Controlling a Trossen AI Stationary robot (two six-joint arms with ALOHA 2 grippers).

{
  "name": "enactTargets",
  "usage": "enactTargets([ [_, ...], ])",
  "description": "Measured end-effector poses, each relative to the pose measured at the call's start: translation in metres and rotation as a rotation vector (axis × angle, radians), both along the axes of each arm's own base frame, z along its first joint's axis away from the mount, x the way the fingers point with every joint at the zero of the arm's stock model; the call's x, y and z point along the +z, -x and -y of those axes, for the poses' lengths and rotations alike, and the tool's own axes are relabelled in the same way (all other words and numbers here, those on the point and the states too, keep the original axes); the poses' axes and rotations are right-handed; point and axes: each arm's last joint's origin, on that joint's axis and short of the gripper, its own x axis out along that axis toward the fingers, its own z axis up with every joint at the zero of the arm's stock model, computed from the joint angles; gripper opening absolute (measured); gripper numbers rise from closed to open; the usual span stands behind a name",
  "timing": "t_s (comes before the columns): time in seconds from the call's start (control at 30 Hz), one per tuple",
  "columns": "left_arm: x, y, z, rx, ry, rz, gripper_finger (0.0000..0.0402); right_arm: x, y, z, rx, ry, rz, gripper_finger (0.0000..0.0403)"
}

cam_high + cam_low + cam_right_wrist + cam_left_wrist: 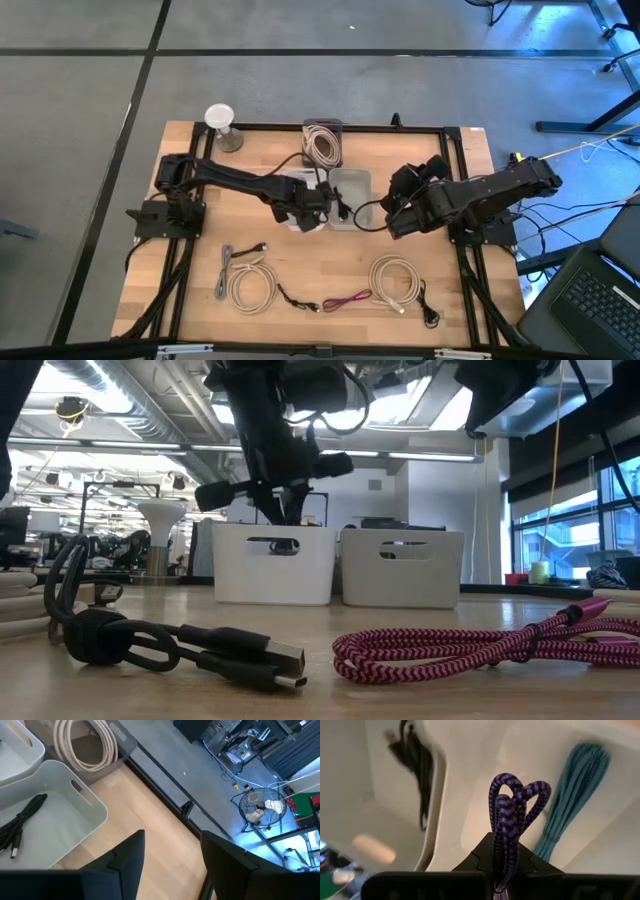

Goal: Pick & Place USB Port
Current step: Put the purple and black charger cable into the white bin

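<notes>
Our left gripper (502,870) clamps a folded purple cable (512,815), loops pointing away over the white bin (300,195); our right gripper (172,850) hangs open.

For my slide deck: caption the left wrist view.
Left tool shut on a looped purple cable, held over a white bin containing a teal cable.

Your left hand (322,203) crowds the white plastic bin (303,203); bare wooden desk (200,265) lies open beside the coiled cream cable (250,289).
</notes>
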Motion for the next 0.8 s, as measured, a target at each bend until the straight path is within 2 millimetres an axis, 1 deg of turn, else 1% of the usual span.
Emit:
enactTargets([
  [0.2,-0.014,-0.003,-0.002,-0.014,0.029,-0.041,0.0008,-0.009,0.002,0.001,-0.014,0.004,-0.017,0.0197],
  [0.53,-0.025,-0.006,-0.009,-0.046,0.079,-0.086,0.0009,-0.013,0.003,0.001,-0.018,-0.008,-0.024,0.0197],
  [0.63,-0.026,-0.005,-0.009,-0.042,0.085,-0.09,0.0019,-0.013,0.003,0.001,-0.018,-0.008,-0.024,0.0197],
  [0.8,-0.023,-0.008,-0.008,-0.029,0.079,-0.057,0.0049,-0.013,0.003,0.001,-0.018,-0.008,-0.024,0.0197],
])
